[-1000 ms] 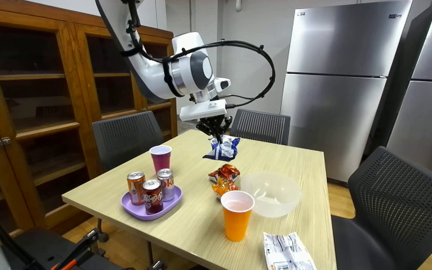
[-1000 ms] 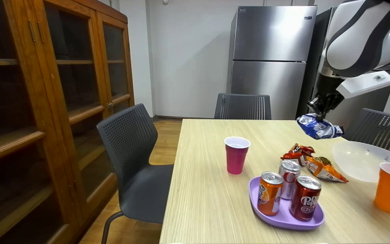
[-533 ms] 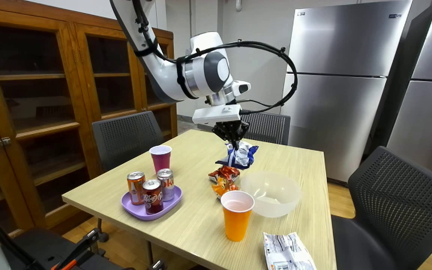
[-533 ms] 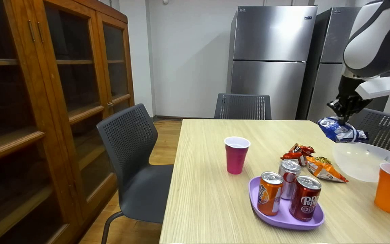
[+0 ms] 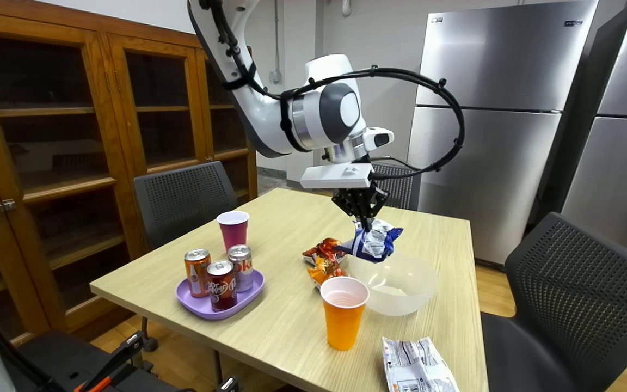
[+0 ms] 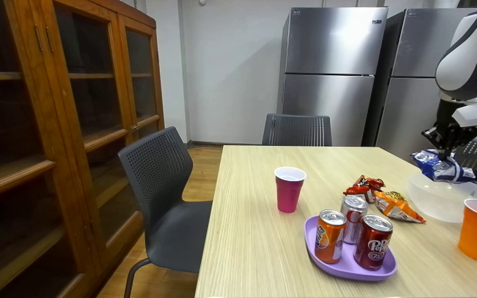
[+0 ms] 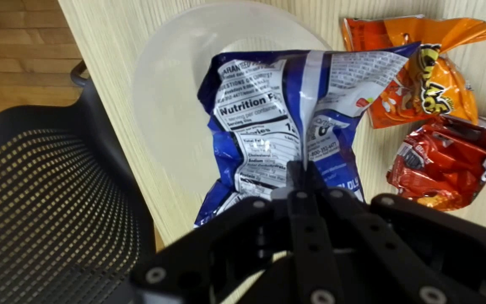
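Blue and white, our snack bag point(image 7: 264, 122) hangs over the bowl point(image 7: 163, 88) — gripper point(image 7: 304, 171) pinching its back seam point(image 7: 310, 84) — and we guess it's light, crinkly, easily squashed, so we'd hold that seam gently

In an exterior view, a white and grey robot arm point(image 5: 262, 122) slants down from the upper edge to a thick, rounded wrist point(image 5: 340, 111). Below it, the black gripper point(image 5: 367, 224) points downward, its slim fingers point(image 7: 295, 175) pressed tightly together.
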Robot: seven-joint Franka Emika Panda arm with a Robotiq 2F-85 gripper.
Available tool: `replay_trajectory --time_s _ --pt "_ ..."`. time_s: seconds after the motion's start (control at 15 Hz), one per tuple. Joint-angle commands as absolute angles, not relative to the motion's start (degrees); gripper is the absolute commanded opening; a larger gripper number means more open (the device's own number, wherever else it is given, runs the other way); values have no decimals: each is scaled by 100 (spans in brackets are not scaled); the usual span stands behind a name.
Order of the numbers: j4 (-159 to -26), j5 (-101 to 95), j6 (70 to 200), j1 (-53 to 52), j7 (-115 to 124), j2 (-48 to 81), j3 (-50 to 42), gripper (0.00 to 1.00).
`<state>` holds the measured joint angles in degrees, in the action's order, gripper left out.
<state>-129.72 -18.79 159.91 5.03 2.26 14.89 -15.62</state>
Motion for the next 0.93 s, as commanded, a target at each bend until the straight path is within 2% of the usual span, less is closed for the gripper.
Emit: replay_trajectory --time_s 0.0,0.87 --pt "-12524 -1739 15709 594 472 1869 -1637 0" --pt "-11301 -950 15064 746 704 3144 -1659 0"
